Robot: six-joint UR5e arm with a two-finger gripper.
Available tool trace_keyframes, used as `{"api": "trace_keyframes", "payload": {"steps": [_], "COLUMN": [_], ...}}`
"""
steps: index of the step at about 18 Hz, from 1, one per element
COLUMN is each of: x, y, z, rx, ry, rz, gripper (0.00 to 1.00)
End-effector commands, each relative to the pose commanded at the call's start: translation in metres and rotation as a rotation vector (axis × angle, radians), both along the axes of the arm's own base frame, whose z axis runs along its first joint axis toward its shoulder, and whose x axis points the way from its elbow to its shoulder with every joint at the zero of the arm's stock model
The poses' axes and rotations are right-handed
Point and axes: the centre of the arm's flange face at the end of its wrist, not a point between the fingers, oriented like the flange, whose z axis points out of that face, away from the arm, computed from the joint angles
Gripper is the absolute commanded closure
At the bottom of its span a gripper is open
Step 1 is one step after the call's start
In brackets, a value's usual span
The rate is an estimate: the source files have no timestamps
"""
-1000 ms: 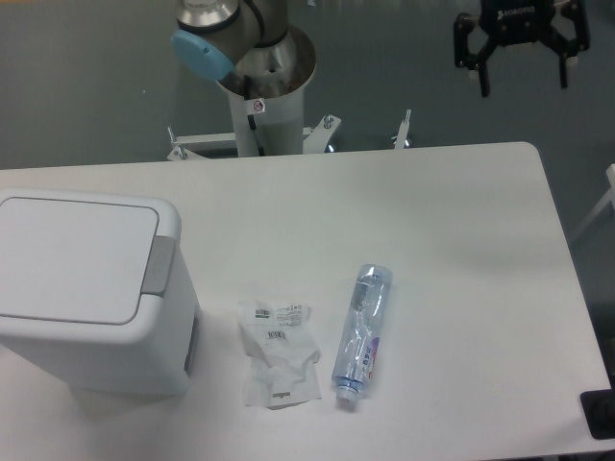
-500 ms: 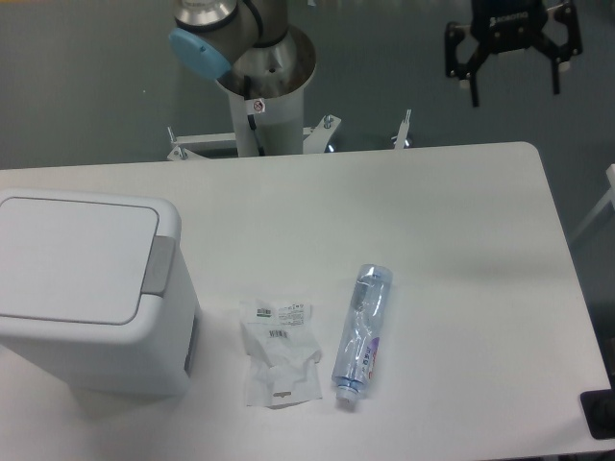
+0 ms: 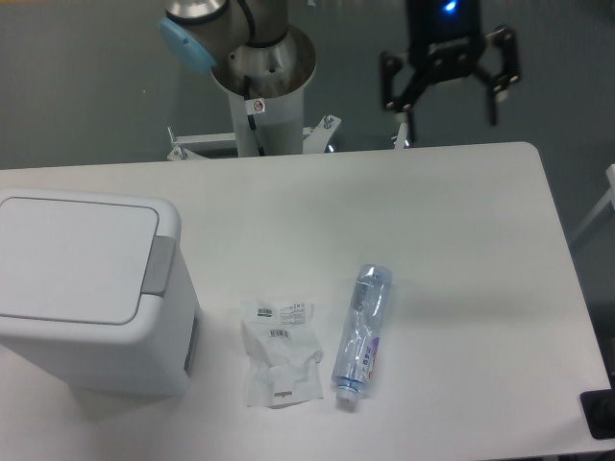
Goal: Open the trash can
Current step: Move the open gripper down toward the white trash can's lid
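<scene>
The trash can (image 3: 91, 288) stood at the left side of the bench (image 3: 461, 240), near the front edge, with its flat lid closed. It was a big white plastic box with rounded corners. A grey push bar (image 3: 159, 264) ran along the right edge of the lid, on the side that faced the other things. The can looked stiff and smooth, probably light for its size, so a hard sideways push could make it slide on the bench. I judged that the best place to act on it was the grey bar, pressed straight down from above, because the lid gave no edge that was easy to pinch.

Just to the right of the can lay a crumpled clear wrapper (image 3: 279, 360) with printed labels. Beside it lay an empty plastic bottle (image 3: 363, 333) on its side, with the cap toward the front. Neither touched the can.

The pincer (image 3: 449, 100) hung high above the far edge of the bench, well apart from the can, with its fingers spread and nothing between them. The base of the arm (image 3: 258, 82) stood behind the bench. The task was not yet begun.
</scene>
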Motion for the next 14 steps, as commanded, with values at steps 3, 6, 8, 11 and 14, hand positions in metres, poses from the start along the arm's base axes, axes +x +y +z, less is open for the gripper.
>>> {"api": "trace_keyframes", "payload": {"steps": [3, 6, 8, 11, 14], "x": [0.013, 0.018, 0.025, 0.038, 0.056], "y": [0.037, 0.066, 0.087, 0.106, 0.128], "z": [-0.004, -0.008, -0.014, -0.026, -0.037], "rx": [0.064, 0.081, 0.086, 0.099, 0.095], "ry": [-0.031, -0.066, -0.094, -0.121, -0.132], "rz": [0.034, 0.041, 0.040, 0.040, -0.005], "gripper": [0.00, 0.00, 0.00, 0.00, 0.00]}}
